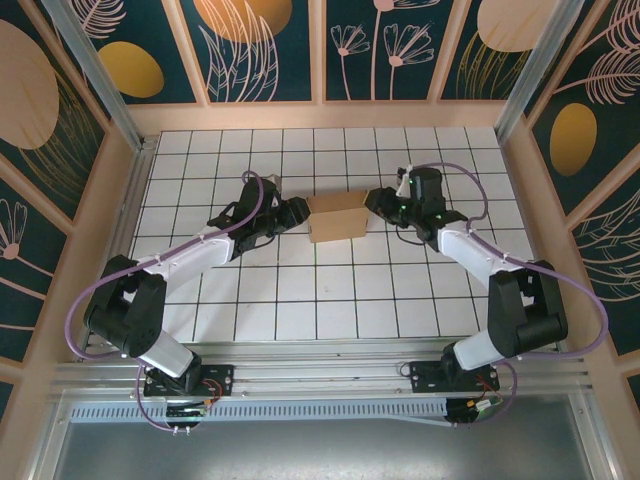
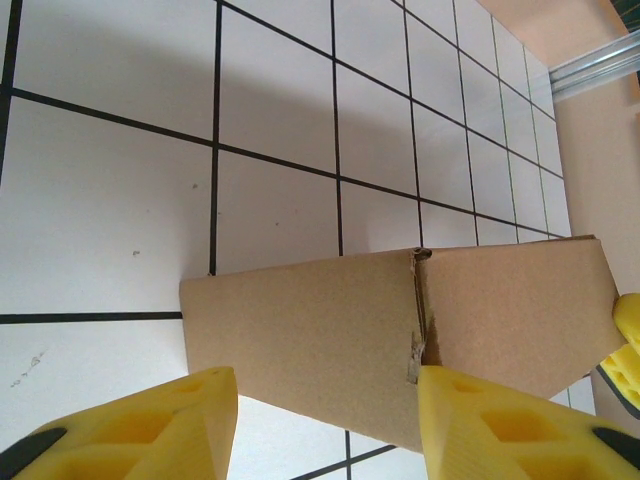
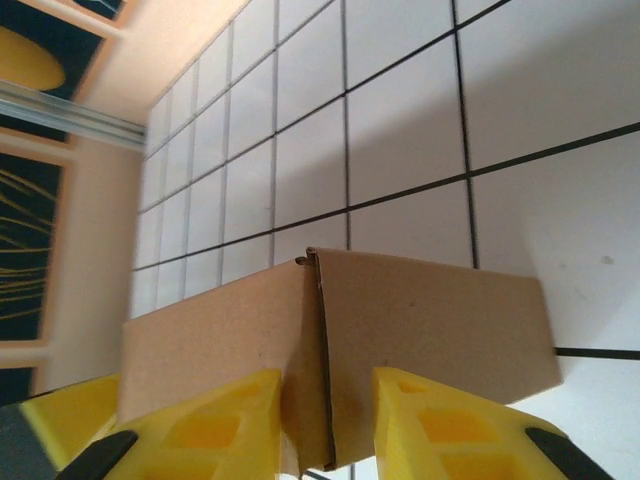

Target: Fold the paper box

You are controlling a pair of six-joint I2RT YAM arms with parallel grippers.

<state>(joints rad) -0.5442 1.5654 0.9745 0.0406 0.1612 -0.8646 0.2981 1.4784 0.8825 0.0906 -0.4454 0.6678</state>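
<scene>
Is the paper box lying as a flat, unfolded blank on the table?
No, the paper box stands as a compact folded block between the left gripper and right gripper.

White tabletop [image 1: 300, 300] ruled with a black grid, lying inside a pale peach frame. Dark teal wall panels [image 1: 270, 45] bearing gold discs and pink line-drawn plants are enclosing three sides. Aluminium rails [image 1: 330, 378] are running along the near edge; even light is falling throughout.
</scene>
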